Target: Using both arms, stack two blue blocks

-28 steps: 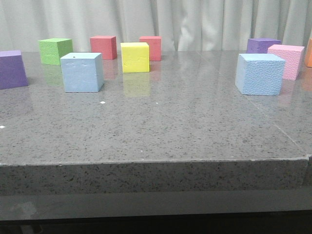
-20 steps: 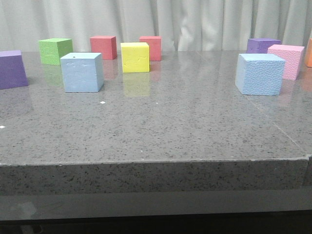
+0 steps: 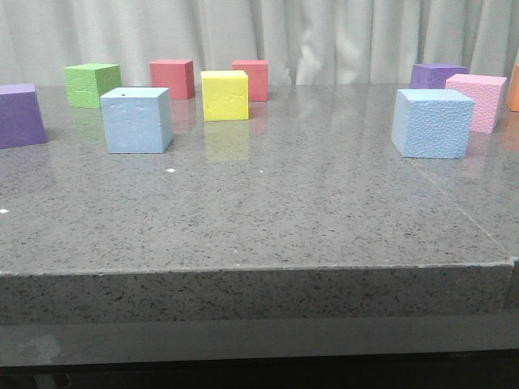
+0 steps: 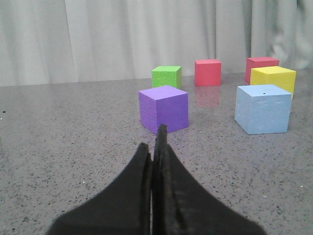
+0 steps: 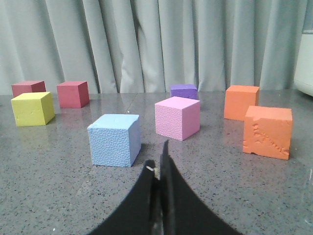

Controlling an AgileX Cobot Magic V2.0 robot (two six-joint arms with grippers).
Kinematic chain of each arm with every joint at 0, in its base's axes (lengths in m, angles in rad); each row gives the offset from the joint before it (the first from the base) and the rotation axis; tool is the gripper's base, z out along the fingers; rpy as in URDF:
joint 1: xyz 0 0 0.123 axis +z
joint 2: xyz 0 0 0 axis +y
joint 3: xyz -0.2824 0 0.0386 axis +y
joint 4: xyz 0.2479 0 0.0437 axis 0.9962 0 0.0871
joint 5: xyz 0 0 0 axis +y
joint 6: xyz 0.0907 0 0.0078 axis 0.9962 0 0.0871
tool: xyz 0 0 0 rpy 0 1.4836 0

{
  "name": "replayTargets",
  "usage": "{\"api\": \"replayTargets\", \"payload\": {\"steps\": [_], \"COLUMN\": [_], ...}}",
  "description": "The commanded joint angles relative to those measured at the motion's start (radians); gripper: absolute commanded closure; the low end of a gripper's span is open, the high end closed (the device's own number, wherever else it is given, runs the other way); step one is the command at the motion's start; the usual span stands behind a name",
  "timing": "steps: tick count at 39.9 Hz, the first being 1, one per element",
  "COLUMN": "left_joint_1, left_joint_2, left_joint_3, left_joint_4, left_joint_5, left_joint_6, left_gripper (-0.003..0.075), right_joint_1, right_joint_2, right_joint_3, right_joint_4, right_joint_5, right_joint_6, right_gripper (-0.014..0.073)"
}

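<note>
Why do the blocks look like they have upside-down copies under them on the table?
The table is polished stone, so it mirrors things. In the front view, a pale yellow reflection sits below the yellow block. In the left wrist view, a pink smear lies under the red block. In the right wrist view, the dark fingers look soft and blurry because they are so near the camera.

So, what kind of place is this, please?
Probably a lab or test bench: a grey speckled stone table, plain pale curtains as backdrop, and coloured foam cubes such as the two blue blocks.

Smooth block (image 3: 136, 120) sits left, well apart from pebbled block (image 3: 432, 122).
</note>
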Motion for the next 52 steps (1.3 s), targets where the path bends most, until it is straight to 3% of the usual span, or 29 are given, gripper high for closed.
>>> {"api": "replayTargets", "payload": {"steps": [1,7,16,23,35,52], "left_joint_1": [0.003,0.003,0.003,0.003,0.003,0.003], "left_joint_2": [-0.018,-0.012,0.096,0.262,0.407,0.464], "left_joint_3": [-0.015,-0.144,-0.449,-0.659,-0.660,-0.656], "left_joint_4": [-0.042,-0.116,-0.114,-0.114,-0.116,-0.116], "left_joint_5": [-0.165,-0.158,0.051,0.319,0.355,0.358], "left_joint_6": [0.001,0.001,0.001,0.001,0.001,0.001], "left_gripper": [0.0739,0.0739,0.0739,0.0739,0.0739,0.0739], "right_joint_1": [-0.009,-0.009,-0.009,-0.009,-0.009,-0.009], "right_joint_2": [-0.019,-0.018,0.085,0.244,0.410,0.424], "right_joint_3": [-0.056,-0.217,-0.500,-0.634,-0.634,-0.634], "right_joint_4": [-0.009,-0.009,-0.038,-0.064,-0.063,-0.060], "right_joint_5": [-0.087,0.044,0.307,0.449,0.476,0.478], "right_joint_6": [-0.009,-0.009,-0.009,-0.009,-0.009,-0.009], "right_gripper": [0.0660,0.0660,0.0660,0.0660,0.0660,0.0660]}}
